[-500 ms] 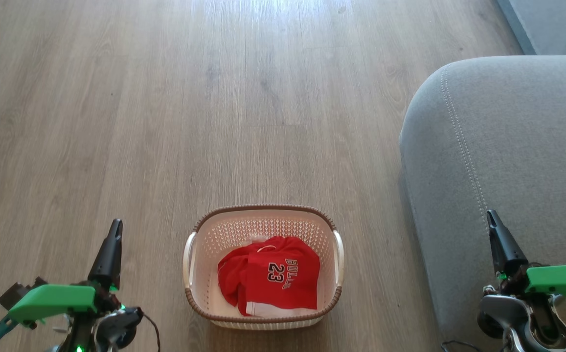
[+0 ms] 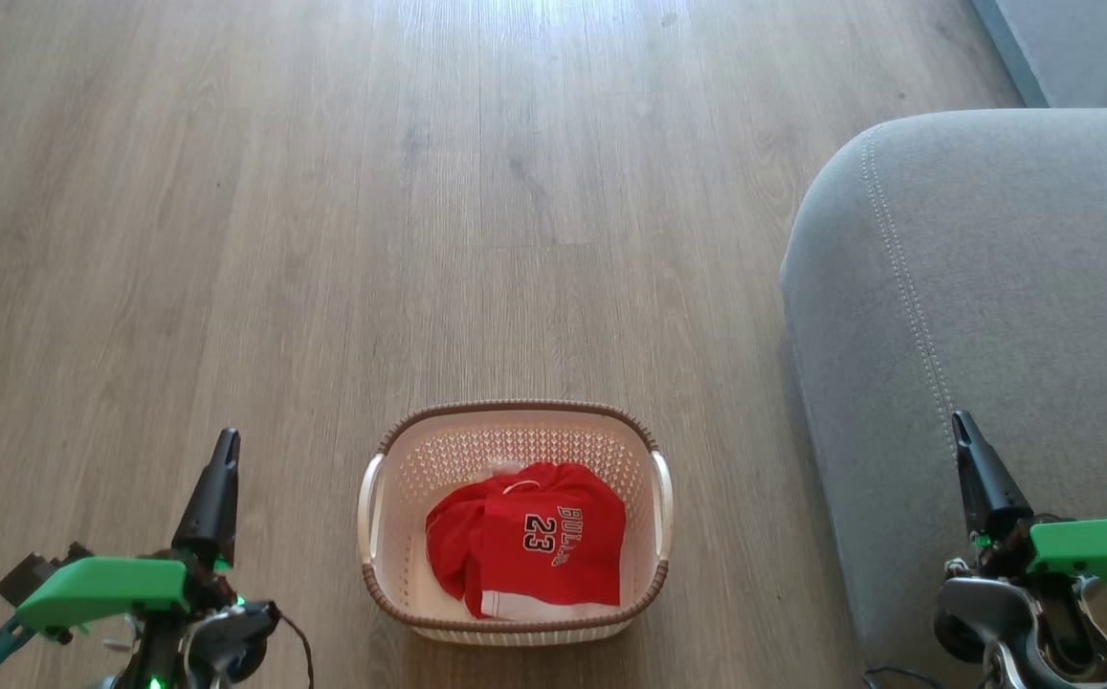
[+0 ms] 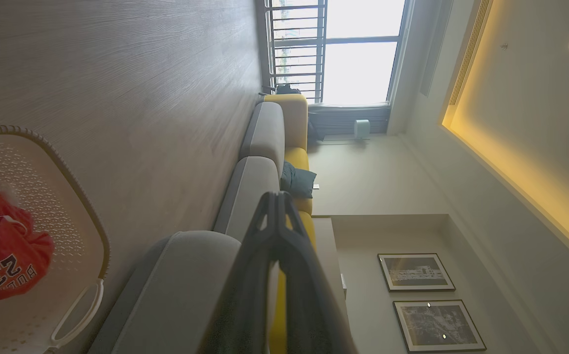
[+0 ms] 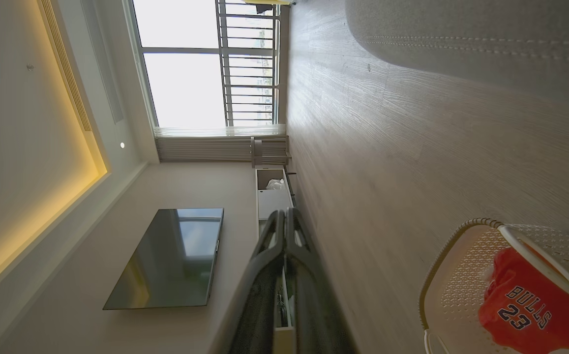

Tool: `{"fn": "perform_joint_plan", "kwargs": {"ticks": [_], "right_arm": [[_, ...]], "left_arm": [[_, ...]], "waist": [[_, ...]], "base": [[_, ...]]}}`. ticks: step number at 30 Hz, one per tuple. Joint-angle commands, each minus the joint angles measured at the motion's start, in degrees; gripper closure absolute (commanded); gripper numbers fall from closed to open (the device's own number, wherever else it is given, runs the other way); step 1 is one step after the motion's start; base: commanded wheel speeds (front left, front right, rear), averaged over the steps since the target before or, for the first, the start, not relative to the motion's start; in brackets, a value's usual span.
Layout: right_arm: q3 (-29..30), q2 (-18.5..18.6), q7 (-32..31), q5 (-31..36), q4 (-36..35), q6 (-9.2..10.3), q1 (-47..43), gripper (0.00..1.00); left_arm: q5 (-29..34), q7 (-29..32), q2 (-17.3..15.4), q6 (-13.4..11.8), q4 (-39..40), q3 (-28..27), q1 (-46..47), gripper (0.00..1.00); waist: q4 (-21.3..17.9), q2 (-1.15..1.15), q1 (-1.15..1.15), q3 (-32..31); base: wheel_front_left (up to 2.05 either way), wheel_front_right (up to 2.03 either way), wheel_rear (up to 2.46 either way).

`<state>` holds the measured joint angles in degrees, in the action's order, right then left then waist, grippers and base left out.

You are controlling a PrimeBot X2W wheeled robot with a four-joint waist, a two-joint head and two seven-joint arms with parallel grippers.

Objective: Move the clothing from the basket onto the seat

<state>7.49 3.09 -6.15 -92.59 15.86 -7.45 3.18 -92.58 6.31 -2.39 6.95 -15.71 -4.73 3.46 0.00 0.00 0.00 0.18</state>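
Clothing (image 2: 526, 539) is heaped in the basket (image 2: 515, 409), which is set on the floor (image 2: 323, 239) just beside the seat (image 2: 993, 287); a short transfer is presumably intended. Jaws on both arms are pressed together, nothing pinched, held clear either side of the basket. Task is judged unstarted.

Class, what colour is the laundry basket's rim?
Brown rim, woven-looking, on the cream basket; clearest in head view.

"BULLS 23" on the clothing (image 2: 529, 541)
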Motion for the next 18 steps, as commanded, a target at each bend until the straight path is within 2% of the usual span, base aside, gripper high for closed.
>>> {"fn": "perform_joint_plan", "kwargs": {"ticks": [1,18], "right_arm": [[-0.98,-0.22,-0.33,0.41,-1.84,-0.03,3.01,1.00],[-0.98,-0.22,-0.33,0.41,-1.84,-0.03,3.01,1.00]], "left_arm": [[0.40,0.17,-0.49,0.54,1.67,-1.78,2.72,1.00],[0.40,0.17,-0.49,0.54,1.67,-1.78,2.72,1.00]], "waist": [[0.00,0.00,0.00,0.00],[0.00,0.00,0.00,0.00]], "base": [[0.00,0.00,0.00],[0.00,0.00,0.00]]}}
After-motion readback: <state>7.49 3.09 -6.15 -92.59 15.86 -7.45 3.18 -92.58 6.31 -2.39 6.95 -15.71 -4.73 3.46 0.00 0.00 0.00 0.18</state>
